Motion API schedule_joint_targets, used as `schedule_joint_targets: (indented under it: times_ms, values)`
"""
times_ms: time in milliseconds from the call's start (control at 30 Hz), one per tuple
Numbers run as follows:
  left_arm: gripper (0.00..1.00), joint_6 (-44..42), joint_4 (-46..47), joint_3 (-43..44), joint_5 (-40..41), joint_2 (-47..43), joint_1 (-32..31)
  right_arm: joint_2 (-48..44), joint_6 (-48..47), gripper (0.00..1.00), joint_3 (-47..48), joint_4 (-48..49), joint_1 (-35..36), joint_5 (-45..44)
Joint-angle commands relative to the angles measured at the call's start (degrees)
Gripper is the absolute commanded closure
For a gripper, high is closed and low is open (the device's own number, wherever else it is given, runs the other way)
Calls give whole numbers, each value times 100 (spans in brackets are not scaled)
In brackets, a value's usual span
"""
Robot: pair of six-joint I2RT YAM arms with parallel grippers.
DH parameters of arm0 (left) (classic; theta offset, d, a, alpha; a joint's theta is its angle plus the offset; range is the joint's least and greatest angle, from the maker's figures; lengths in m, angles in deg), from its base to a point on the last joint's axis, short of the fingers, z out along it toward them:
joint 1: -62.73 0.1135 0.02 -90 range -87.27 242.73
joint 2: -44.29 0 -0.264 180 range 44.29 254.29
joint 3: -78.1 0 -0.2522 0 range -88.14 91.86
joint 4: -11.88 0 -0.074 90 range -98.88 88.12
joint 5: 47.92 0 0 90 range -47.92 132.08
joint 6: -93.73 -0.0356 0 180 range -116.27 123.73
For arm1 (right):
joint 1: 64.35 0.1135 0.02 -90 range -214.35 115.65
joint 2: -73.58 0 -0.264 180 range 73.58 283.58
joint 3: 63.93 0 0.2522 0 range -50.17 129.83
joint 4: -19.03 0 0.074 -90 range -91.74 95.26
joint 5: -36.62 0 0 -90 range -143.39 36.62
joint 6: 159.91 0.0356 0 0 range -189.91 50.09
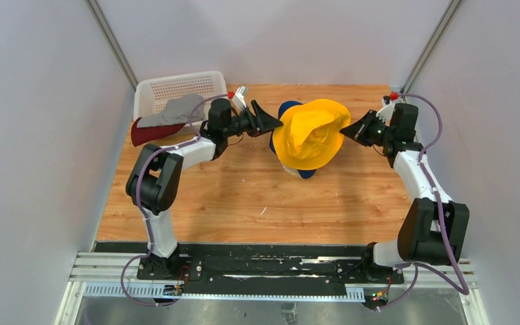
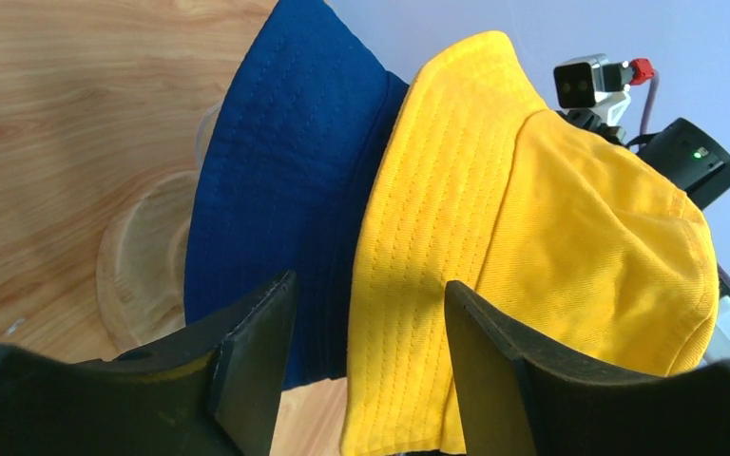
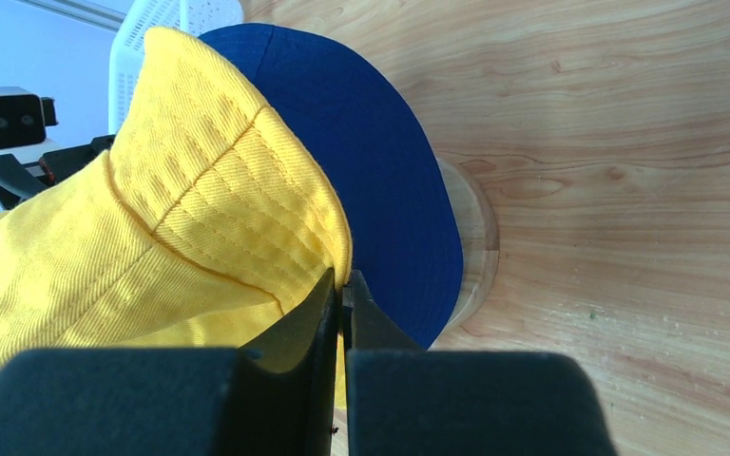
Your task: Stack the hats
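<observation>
The yellow hat (image 1: 309,132) sits crown-up in the upper middle of the top view, over the navy hat (image 1: 286,108), whose brim shows at the upper left and the bottom. Both cover the wooden stand (image 2: 143,256). The yellow brim droops all round and runs widest left to right. At its right edge the right gripper (image 1: 347,128) is closed, pinching the brim. At its left edge the left gripper (image 1: 271,122) stands apart, jaws on either side of the brim, not clamped. The grey hat (image 1: 176,112) and dark red hat (image 1: 145,132) lie by the basket (image 1: 176,84), upper left.
</observation>
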Motion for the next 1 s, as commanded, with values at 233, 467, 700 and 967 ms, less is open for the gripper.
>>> schedule_joint_targets:
  times_ms: [233,467,700,967]
  values:
    - [77,1663,2765,-205,-498,691,1,174,25,99,243,206,87,-2]
    - [100,2548,4047,-232,-469,997,50,268,24,99,294,260,89,15]
    - [100,2142,3362,-547,-21,719,260,342,-33,99,406,268,109,-40]
    - [100,961,1464,-246,383,443,287,546,-285,99,651,108,300,-288]
